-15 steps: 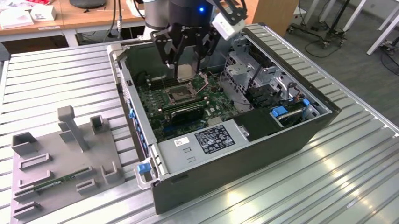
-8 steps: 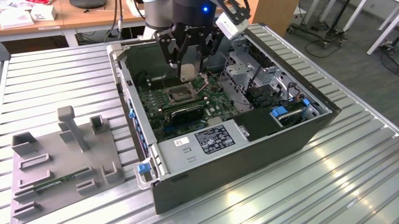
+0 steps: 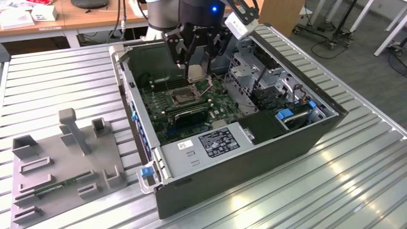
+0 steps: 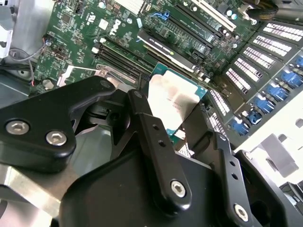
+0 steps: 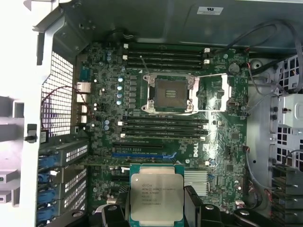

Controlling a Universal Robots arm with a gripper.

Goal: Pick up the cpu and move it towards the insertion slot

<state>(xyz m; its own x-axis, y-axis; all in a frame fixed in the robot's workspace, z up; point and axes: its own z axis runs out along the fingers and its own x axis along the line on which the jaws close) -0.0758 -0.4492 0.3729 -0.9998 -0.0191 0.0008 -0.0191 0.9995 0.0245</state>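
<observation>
While pinching the flat silvery square cpu (image 5: 155, 199), black tool (image 5: 156, 208), above metal-framed, dark-centred insertion slot (image 5: 171, 94)

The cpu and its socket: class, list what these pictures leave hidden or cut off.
- The cpu: in the first wrist view its lower edge is cut off by the frame; in the second wrist view the fingers cover part of it.
- The insertion slot: its contact pins are too small to make out in the exterior view.
- The underside of the cpu faces away in every view.
</observation>
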